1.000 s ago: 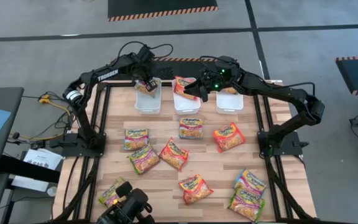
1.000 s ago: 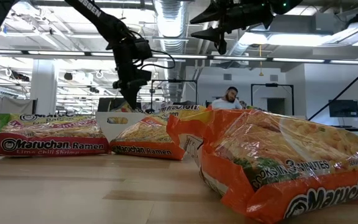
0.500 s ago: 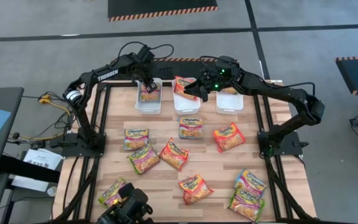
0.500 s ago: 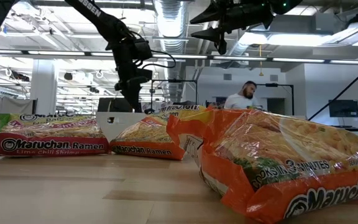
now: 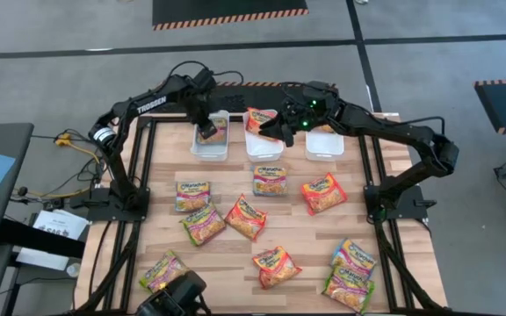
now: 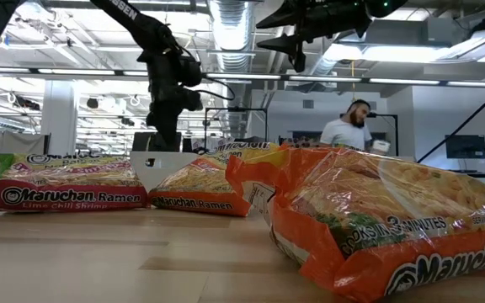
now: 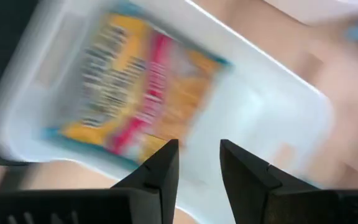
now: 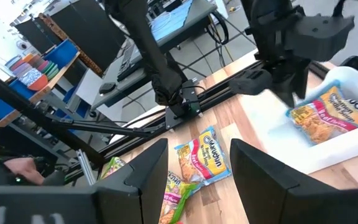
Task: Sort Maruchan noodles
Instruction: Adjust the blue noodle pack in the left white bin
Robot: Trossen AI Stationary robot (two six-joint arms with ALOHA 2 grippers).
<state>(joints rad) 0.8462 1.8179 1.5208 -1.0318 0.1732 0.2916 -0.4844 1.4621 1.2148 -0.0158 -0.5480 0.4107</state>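
Jaws on my left gripper [image 7: 194,165] stand parted and empty above the left white bin [image 5: 209,140], where one blue-edged noodle packet [image 7: 138,93] lies inside. I see my right gripper [image 5: 281,132] hovering open over the middle bin [image 5: 262,147]. Other Maruchan packets [image 5: 246,216] lie scattered across the worktop [image 5: 297,233].

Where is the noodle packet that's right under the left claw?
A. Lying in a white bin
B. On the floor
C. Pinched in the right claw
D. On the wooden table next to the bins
A. The left wrist view shows the packet lying flat inside the white bin, with the left claw open above it and not touching it; from above, the same packet sits in the leftmost bin.
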